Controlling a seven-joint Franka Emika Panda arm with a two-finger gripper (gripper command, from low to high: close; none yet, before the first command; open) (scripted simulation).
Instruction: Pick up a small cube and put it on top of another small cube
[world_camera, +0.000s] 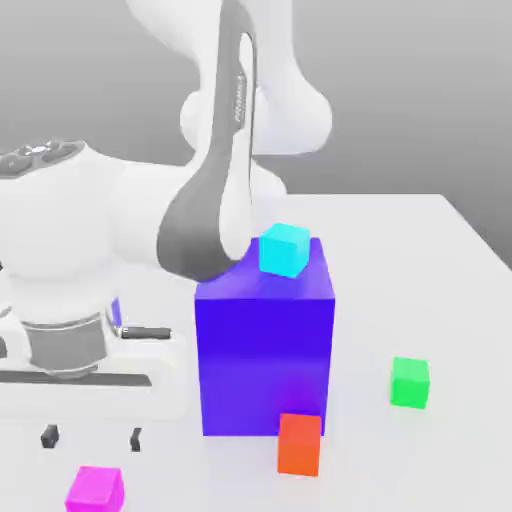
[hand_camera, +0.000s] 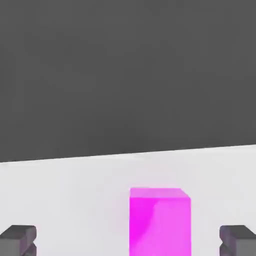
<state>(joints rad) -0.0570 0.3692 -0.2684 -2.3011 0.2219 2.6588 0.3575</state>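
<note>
Nearest in the exterior view: magenta cube on the white table, at the front toward that view's left. Just above it, the gripper, its two dark fingertips set wide apart, nothing between them. The hand view confirms it: both fingertips far apart, the magenta cube standing on the table between their lines and slightly ahead, untouched.

Arm: white Panda hand pointing down over the front of the table; the grey-and-white forearm rises behind it, slanting toward the upper middle.

Next back, exterior view: orange cube in front of the large blue block; green cube apart, to that view's right.

Farthest: cyan cube resting on top of the blue block, at its rear.
</note>
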